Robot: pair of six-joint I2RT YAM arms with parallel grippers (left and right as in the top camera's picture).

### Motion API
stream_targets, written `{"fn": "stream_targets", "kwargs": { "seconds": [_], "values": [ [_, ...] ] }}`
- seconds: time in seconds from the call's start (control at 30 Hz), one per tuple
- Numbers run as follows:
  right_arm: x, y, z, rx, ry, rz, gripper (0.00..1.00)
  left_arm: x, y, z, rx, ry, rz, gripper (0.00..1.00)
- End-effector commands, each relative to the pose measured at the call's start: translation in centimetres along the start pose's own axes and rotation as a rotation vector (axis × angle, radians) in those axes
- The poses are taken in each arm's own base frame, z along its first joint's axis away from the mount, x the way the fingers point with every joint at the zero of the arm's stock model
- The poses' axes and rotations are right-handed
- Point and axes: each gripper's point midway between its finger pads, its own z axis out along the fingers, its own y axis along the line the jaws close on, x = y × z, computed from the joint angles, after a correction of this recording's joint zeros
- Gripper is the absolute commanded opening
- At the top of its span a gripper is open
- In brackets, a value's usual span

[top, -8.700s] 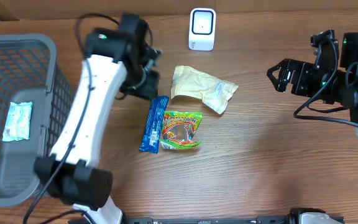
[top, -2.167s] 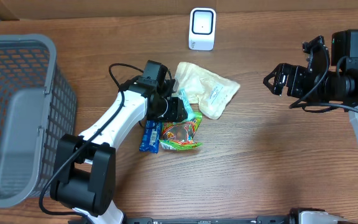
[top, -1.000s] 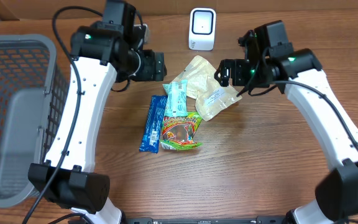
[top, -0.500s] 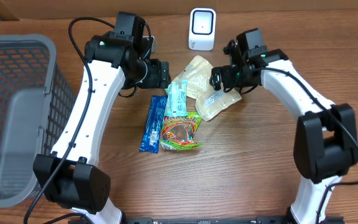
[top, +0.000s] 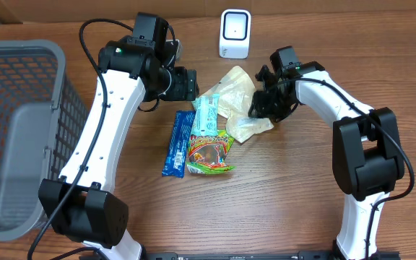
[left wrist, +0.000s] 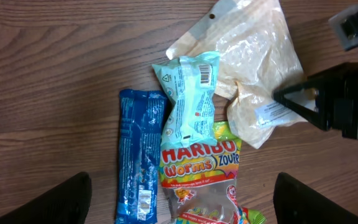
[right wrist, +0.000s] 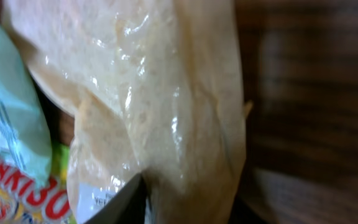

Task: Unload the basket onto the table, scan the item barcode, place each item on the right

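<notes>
Overhead: my right gripper (top: 257, 107) is down on the beige pouch (top: 233, 79), which lies near the scanner (top: 235, 32), on my side of it. I can't judge the jaws from up there. The right wrist cam settles it: jaws narrow, pouch edge pinched between the fingers (right wrist: 124, 200). Pale grainy fill under glossy clear film takes up most of that view. The left wrist cam gives the clearest print. It shows "HARIBO Worms Zourr" on the gummy bag (left wrist: 197, 168) and a barcode on the mint packet (left wrist: 189, 99), whose lower end overlaps that bag. The pouch's white label is too small to read, and the blue bar (left wrist: 138, 162) text is illegible. That cam also shows my left gripper (left wrist: 182, 190) wide, nothing between its fingers, hovering over the pile. The pile sits on my side of the scanner, a bit to its left. The grey basket (top: 20, 47) is far to the scanner's left.
</notes>
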Motion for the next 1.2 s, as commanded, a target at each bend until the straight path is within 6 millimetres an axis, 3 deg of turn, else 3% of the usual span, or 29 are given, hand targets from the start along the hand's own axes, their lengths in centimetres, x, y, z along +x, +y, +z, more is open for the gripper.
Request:
{"fn": "stream_targets", "kwargs": {
  "seconds": [0.0,0.07,0.23,0.4,0.63,0.8,0.9,1.07,1.17],
  "values": [
    [0.9,0.3,-0.4,-0.012,0.045,0.049,0.19,0.4,-0.7,0.3,0.016,0.014,0.001,0.85],
    [1.7,0.2,-0.5,-0.006,0.077,0.067,0.04,0.5,-1.0,0.3,0.018,0.015,0.009,0.85],
    [2.3,0.3,-1.6,-0.002,0.088,0.101,0.04,0.6,-1.3,0.4,0.02,0.018,0.016,0.86],
    [1.7,0.7,-5.1,0.055,0.011,0.132,0.04,0.8,-1.9,0.4,0.033,0.023,0.026,0.93],
    [1.4,-2.1,-12.7,0.383,-0.206,0.256,0.04,0.9,-2.2,0.4,0.048,0.027,0.027,0.94],
    [3.5,-5.6,-16.8,0.79,-0.328,0.403,0.04,0.9,-2.1,0.4,0.044,0.025,0.027,0.94],
    [4.6,-5.9,-17.3,0.943,-0.377,0.418,0.04,0.9,-2.1,0.4,0.044,0.025,0.027,0.95],
    [6.4,-4.0,-15.8,1.093,-0.427,0.356,0.04,0.7,-2.0,0.4,0.039,0.018,0.036,0.98],
    [6.8,-3.0,-13.2,1.118,-0.397,0.312,0.04,0.6,-1.9,0.4,0.03,0.013,0.036,1.0]
  ]
}}
